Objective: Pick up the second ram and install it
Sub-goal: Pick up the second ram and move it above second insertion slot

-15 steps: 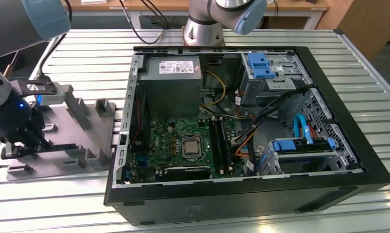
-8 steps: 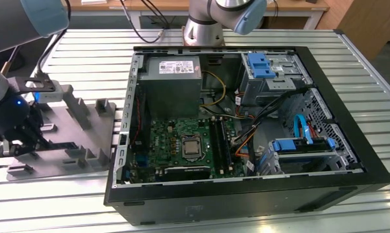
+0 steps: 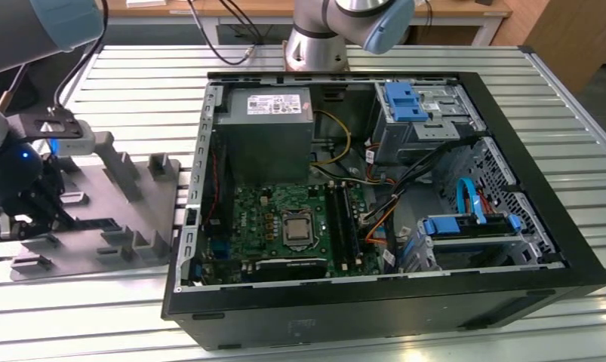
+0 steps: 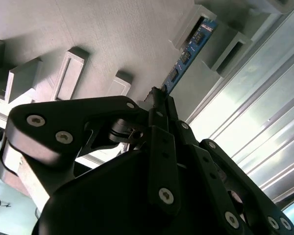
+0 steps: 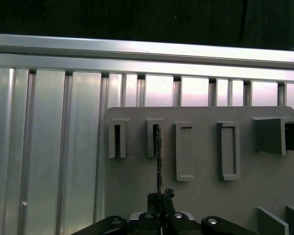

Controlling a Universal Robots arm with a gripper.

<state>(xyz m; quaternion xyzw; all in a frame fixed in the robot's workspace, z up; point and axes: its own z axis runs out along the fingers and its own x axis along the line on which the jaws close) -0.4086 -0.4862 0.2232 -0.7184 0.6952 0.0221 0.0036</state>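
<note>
Jaws of our black metal gripper (image 4: 159, 100) are pressing together on the near end of the second ram (image 4: 187, 53), a slim, flat memory stick showing a blue board with dark chips in the second wrist view. We are holding it by its broad faces, which, we judge, is keeping the thin board from twisting and leaving its long edges free. In the first wrist view we are looking along the stick (image 5: 158, 154) edge-on. Its far end is free above a narrow slotted post (image 5: 154, 139) of the flat grey plastic fixture tray (image 5: 206, 205), so the jaws alone are holding it on edge. In the exterior view the tray (image 3: 146, 200) is lying on the ribbed aluminium table (image 3: 131, 75) at nine o'clock from the open black computer case (image 3: 574, 264), placed there, we judge, to keep parts within the arm's reach.

We are gripping one stick. In the first wrist view we are counting two narrow slotted posts, both empty, and two wider rectangular frames (image 5: 184, 152). Inside the case we are counting one green motherboard (image 3: 252, 219), one grey power supply (image 3: 267, 136) at twelve o'clock from it, and two blue plastic drive brackets (image 3: 401, 99). We cannot tell how many long black memory slots (image 3: 341, 219) are lying at three o'clock from the processor socket (image 3: 297, 228).
</note>
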